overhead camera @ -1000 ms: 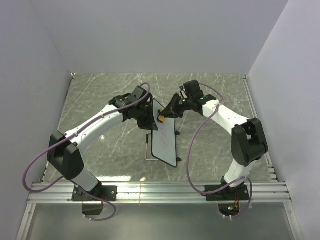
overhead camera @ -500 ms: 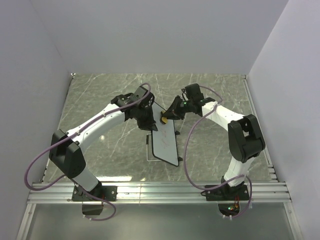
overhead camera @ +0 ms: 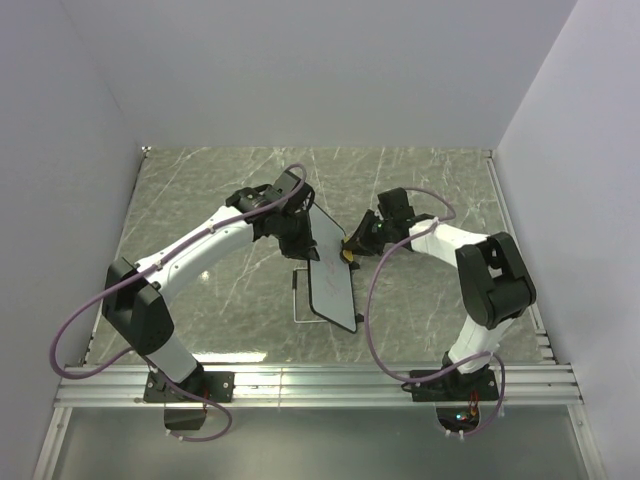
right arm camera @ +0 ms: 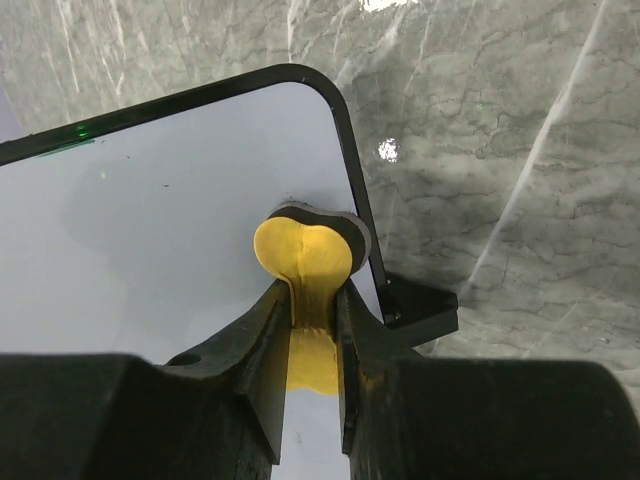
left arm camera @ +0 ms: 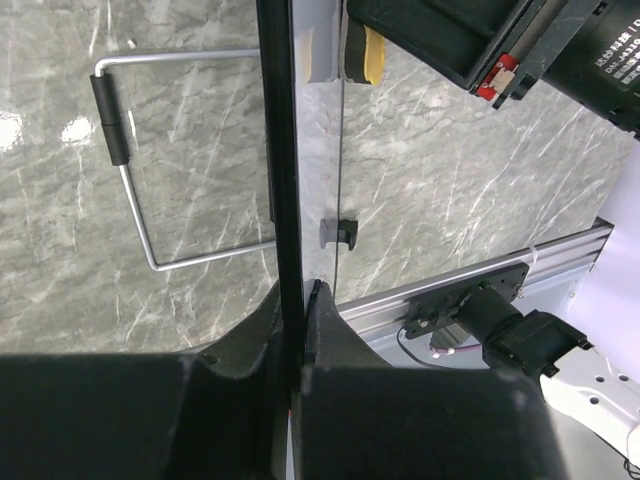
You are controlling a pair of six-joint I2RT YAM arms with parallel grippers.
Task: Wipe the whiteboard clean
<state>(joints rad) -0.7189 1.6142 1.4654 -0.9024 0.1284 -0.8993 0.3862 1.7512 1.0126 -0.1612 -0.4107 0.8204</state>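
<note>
The whiteboard (overhead camera: pixel 332 285) is a white board with a thin black frame, tilted up off the marble table. My left gripper (overhead camera: pixel 303 230) is shut on its raised left edge. In the left wrist view the board shows edge-on (left arm camera: pixel 283 140) between the fingers of my left gripper (left arm camera: pixel 298 300). My right gripper (overhead camera: pixel 354 248) is shut on the yellow bone-shaped eraser (overhead camera: pixel 347 255). It presses the eraser (right arm camera: pixel 305 252) onto the white face (right arm camera: pixel 150 220) near the board's rounded right corner. The right gripper (right arm camera: pixel 312 310) pinches the eraser's narrow waist. The eraser also shows in the left wrist view (left arm camera: pixel 372 52).
A bent wire stand (left arm camera: pixel 130 170) lies on the table left of the board, also in the top view (overhead camera: pixel 298 296). Small black clips sit on the frame (left arm camera: pixel 338 232) (right arm camera: pixel 420 310). An aluminium rail (overhead camera: pixel 320 380) runs along the near edge. White walls enclose the table.
My right gripper has slid the eraser down and to the right across the board, to its right edge. The left gripper, still holding the board, shifted slightly right.
</note>
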